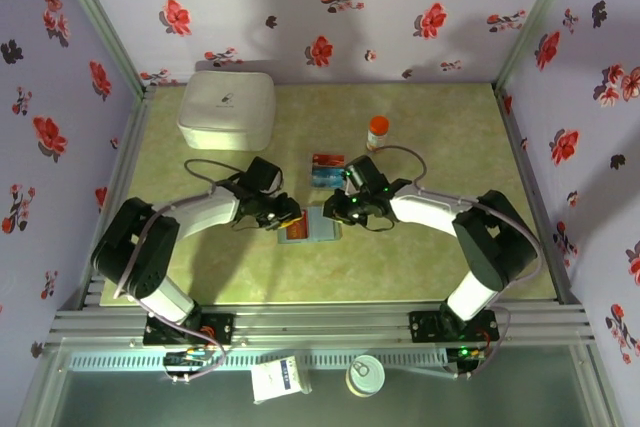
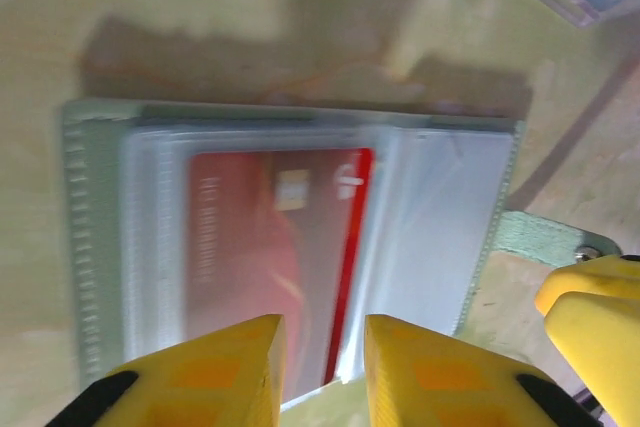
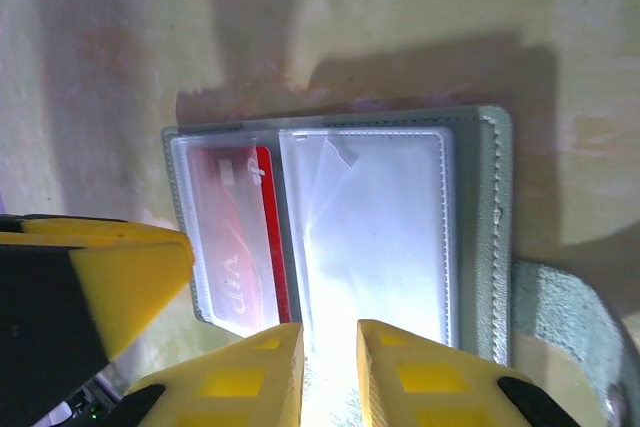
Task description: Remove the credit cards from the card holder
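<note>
**Ana:** Left wrist view is putting the left pincer point(image 2: 325, 367) at the hem of the open card holder point(image 2: 95, 247). Its fingers point(image 2: 225, 372) are standing slightly spread and, as far as I can see, pinching nothing.

**Ben:** Where is the red card point(image 2: 275, 247) lying from it?

**Ana:** Straight ahead under a clear sleeve point(image 2: 440, 227). Its long axis is pointing at the gap, and its short edge is reaching in between the fingertips.

**Ben:** The right pincer point(image 3: 330, 367) is hanging slightly spread too, but over the other panel, where the sleeve is looking empty. The red card is sitting off to its side. I'm judging the left arm nearer for the pull and the right better for pinning.

**Ana:** Top external is showing the holder lying between both pincers. It's sitting midway between the left and right edges of the counter point(image 1: 420, 267), nearer the near edge.

**Ben:** It's also showing a blue-and-red card-like piece point(image 1: 327, 169) just beyond the holder, toward the far edge. I can't tell whether that's the blue card.
</note>
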`<state>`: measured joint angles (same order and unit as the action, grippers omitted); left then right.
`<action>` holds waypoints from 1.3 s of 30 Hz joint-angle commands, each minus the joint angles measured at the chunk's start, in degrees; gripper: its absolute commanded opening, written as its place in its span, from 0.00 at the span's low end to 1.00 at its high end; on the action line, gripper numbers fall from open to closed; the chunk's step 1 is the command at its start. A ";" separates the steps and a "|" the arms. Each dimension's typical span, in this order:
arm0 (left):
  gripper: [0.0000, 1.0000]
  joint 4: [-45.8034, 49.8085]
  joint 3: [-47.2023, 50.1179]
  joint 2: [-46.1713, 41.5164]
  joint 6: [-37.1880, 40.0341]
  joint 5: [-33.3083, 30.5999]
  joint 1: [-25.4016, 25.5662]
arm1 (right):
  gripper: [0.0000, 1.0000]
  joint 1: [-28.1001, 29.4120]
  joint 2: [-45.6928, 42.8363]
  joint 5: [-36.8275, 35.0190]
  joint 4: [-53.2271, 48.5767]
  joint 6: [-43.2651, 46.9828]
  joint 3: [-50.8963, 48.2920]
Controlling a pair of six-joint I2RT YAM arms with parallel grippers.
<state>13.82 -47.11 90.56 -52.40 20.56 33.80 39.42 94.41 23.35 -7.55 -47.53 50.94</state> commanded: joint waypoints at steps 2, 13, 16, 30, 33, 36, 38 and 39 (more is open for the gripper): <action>0.24 1.06 2.77 -2.14 1.69 -1.00 -2.10 | 0.21 1.09 2.48 0.68 0.43 0.74 2.47; 0.12 -0.63 4.92 -0.61 2.82 -0.17 -4.17 | 0.22 3.16 3.58 0.29 -0.50 0.25 5.39; 0.10 -1.17 4.73 0.28 3.00 0.35 -4.42 | 0.22 3.77 4.26 0.46 -0.12 -0.15 6.14; 0.08 -0.55 5.01 0.81 3.57 0.76 -5.06 | 0.21 5.96 9.62 2.66 2.38 -1.20 9.26; 0.07 -0.38 5.01 0.93 3.63 0.89 -5.06 | 0.21 6.04 10.69 2.88 2.75 -1.30 9.73; 0.07 -0.20 5.07 0.94 3.79 0.98 -5.11 | 0.21 6.18 11.64 3.08 3.26 -1.43 10.10; 0.06 -0.21 5.05 1.05 3.72 0.98 -5.06 | 0.21 6.13 12.09 3.18 3.37 -1.38 10.25; 0.06 -0.20 5.08 1.07 3.75 1.05 -5.10 | 0.21 6.16 12.36 3.19 3.45 -1.43 10.40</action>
<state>12.67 -42.78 90.70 -50.19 21.04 29.21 45.08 105.84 25.76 -5.04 -48.23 59.64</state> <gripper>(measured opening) 0.066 0.213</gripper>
